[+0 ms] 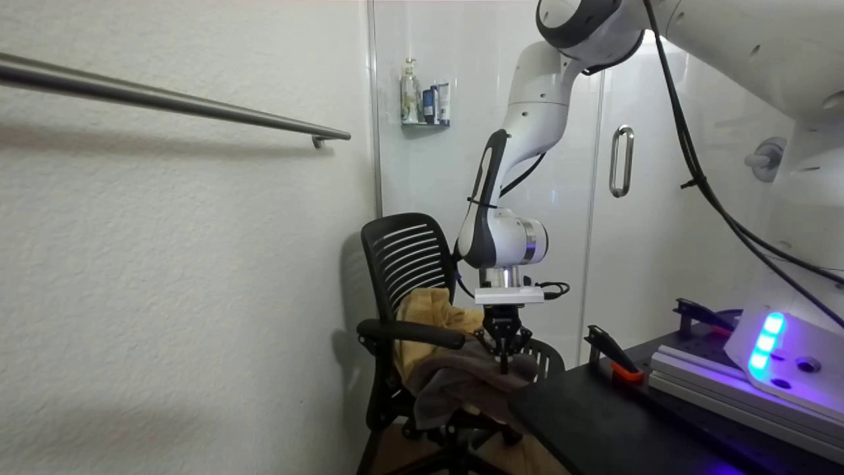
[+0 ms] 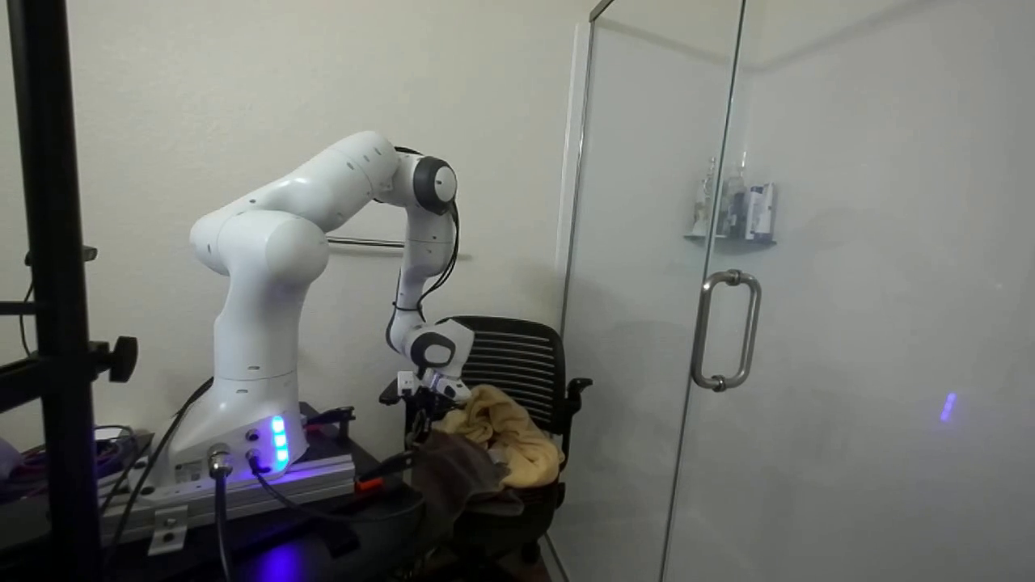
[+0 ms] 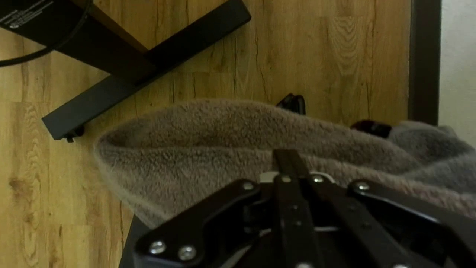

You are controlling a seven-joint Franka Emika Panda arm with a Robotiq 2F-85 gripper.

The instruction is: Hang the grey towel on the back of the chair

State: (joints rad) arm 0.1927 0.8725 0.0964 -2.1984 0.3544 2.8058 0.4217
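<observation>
Pincer (image 3: pixel 286 157) pressed together, apparently empty; I aim down at grey towel (image 1: pixel 455 376), likely for pinching, contact unclear. Tan towel (image 2: pixel 524 436) perhaps props it on office chair (image 2: pixel 521 356).

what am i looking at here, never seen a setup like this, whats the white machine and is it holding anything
The white machine is a robot arm, standing on a black table. Two pictures come from cameras set apart from it; the third comes from the wrist camera, looking down past the jaws to the wooden floor. On the seat of the black chair lie a grey towel and a yellowish cloth, bunched together. The jaws look shut right at the grey towel, but whether they pinch any of it I can't tell. The towel is not yet over the chair's back.
</observation>
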